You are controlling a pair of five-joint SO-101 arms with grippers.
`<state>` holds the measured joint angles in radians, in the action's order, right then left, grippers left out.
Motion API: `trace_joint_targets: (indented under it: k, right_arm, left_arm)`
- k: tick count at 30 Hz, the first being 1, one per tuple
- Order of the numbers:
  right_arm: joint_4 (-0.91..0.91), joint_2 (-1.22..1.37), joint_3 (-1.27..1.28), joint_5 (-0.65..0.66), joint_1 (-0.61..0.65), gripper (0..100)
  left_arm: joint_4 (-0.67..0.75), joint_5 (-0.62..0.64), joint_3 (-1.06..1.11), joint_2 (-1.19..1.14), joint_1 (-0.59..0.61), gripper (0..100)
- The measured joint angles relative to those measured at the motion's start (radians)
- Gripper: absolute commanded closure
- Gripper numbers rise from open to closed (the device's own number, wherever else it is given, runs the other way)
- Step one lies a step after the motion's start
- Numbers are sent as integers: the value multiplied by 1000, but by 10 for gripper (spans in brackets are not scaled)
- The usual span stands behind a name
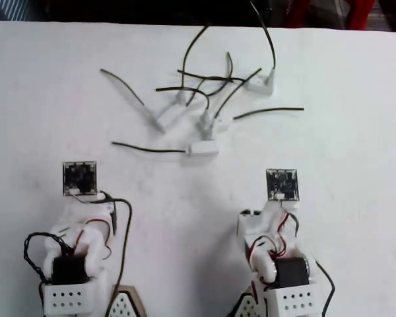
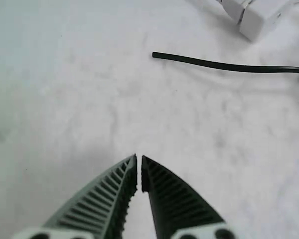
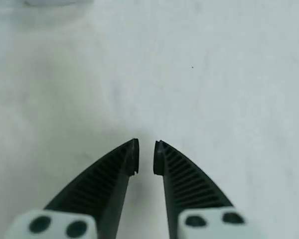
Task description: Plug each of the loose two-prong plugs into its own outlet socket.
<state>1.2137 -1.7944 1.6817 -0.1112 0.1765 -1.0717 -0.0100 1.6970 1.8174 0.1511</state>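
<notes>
- While the loose plugs (image 1: 202,148) are lying tangled on the table (image 1: 356,152), the left gripper (image 2: 138,164) is sitting well short of them, tips almost touching, holding nothing.
- Equally short of the plugs, the right gripper (image 3: 145,149) is gaping narrowly, empty.

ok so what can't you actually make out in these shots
- High view: the white plugs on thin dark cords are too small to show prongs or tell plug from socket.
- Left wrist view: the white plastic block is cut off by the frame edge.
- Right wrist view: a blurred pale grey shape is cut off by the edge.
</notes>
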Motion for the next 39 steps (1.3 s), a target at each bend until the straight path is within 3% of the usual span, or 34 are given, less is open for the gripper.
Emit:
trace_joint_targets:
  k: [5,16,39]
  right_arm:
    - [49,0,0,0,0,943]
    - [52,0,0,0,0,981]
    - [52,0,0,0,0,981]
  left_arm:
    - [-20,0,0,0,-3,974]
    - [-204,0,0,0,-3,976]
    - [-215,2,0,0,26,976]
